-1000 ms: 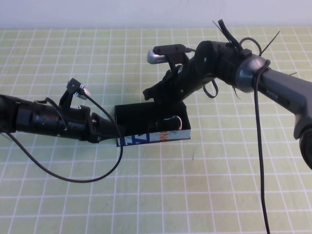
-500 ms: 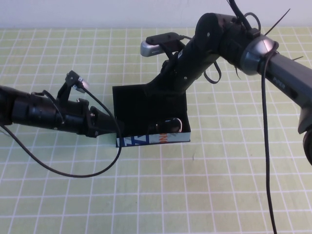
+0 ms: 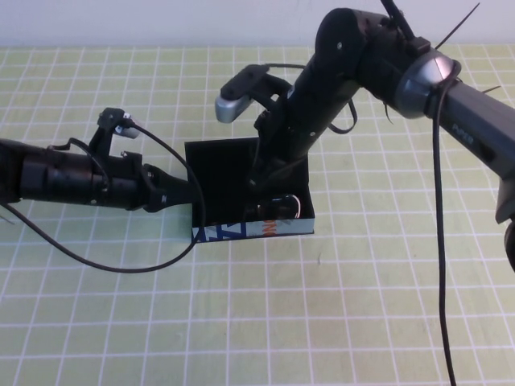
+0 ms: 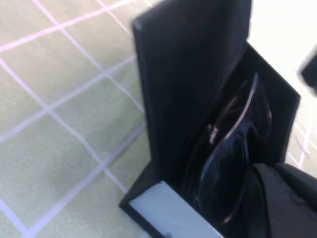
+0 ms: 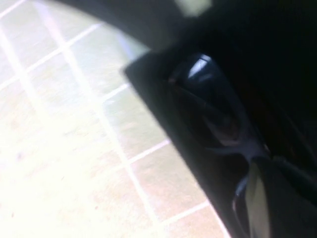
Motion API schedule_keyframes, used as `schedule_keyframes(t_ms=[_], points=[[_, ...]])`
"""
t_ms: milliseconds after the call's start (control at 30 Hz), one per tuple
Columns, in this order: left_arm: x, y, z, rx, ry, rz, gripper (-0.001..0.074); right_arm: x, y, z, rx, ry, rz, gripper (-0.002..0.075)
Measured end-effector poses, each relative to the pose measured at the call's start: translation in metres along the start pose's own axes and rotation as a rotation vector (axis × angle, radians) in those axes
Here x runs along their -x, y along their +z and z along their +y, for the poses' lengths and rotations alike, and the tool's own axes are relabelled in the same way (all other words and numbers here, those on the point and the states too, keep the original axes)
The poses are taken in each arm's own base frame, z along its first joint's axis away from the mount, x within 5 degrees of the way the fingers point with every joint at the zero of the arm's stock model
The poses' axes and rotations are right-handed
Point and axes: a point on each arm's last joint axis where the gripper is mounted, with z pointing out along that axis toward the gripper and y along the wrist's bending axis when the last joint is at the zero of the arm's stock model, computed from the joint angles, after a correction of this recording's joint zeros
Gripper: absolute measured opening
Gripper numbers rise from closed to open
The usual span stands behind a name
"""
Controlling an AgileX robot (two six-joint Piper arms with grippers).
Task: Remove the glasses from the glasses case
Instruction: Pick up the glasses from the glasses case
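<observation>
Change: I see the right gripper [image 3: 261,178], pressed together and empty, has risen above the opened glasses case [image 3: 211,173].
Left gripper [image 3: 191,193]: at case wall; fingers, I cannot tell.
Meaning: glasses [image 4: 233,158] still inside.

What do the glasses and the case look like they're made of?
Glasses: likely glossy black plastic; lenses dark and shiny, catching highlights. Glasses case: probably rigid matte black board; flat upright lid, square edges, printed pale blue front. Right tool is above it; left tool at its left side.
</observation>
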Motion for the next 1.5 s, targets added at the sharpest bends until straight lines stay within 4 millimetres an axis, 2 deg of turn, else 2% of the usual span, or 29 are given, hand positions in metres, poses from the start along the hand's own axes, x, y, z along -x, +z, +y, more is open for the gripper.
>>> schedule_keyframes(t_ms=[133,300,433,567,633,800,967,1033,1300,1500], points=[[0.001,0.0,0.001,0.015,-0.015,-0.015,-0.0004,0.01,-0.007,0.019,0.001,-0.185,-0.018,-0.0016],[0.002,0.0,0.003,0.033,-0.044,-0.022,-0.0004,0.016,-0.001,0.04,-0.036,-0.386,0.035,0.0002],[0.002,0.0,0.004,0.041,-0.051,-0.022,-0.0004,0.004,0.0,0.043,-0.039,-0.406,0.097,0.0066],[0.002,0.0,0.004,0.043,-0.053,-0.022,-0.0004,-0.013,-0.015,0.052,-0.023,-0.476,0.144,0.0094],[0.002,0.0,0.004,0.043,-0.053,-0.022,-0.0004,-0.015,-0.024,0.055,-0.025,-0.518,0.137,0.0098],[0.002,0.0,0.004,0.043,-0.053,-0.022,-0.0004,-0.009,-0.025,0.053,-0.079,-0.627,0.076,0.0138],[0.002,0.0,0.004,0.043,-0.053,-0.022,-0.0004,-0.005,-0.01,0.045,-0.119,-0.675,0.042,0.0268],[0.002,0.0,0.004,0.043,-0.053,-0.022,-0.0004,-0.005,-0.002,0.041,-0.127,-0.684,0.038,0.0289],[0.002,0.0,0.004,0.044,-0.053,-0.022,-0.0004,-0.008,0.026,0.031,-0.13,-0.707,0.048,0.0307],[0.002,0.0,0.004,0.044,-0.053,-0.022,-0.0004,-0.008,0.028,0.028,-0.15,-0.723,0.048,0.0307]])
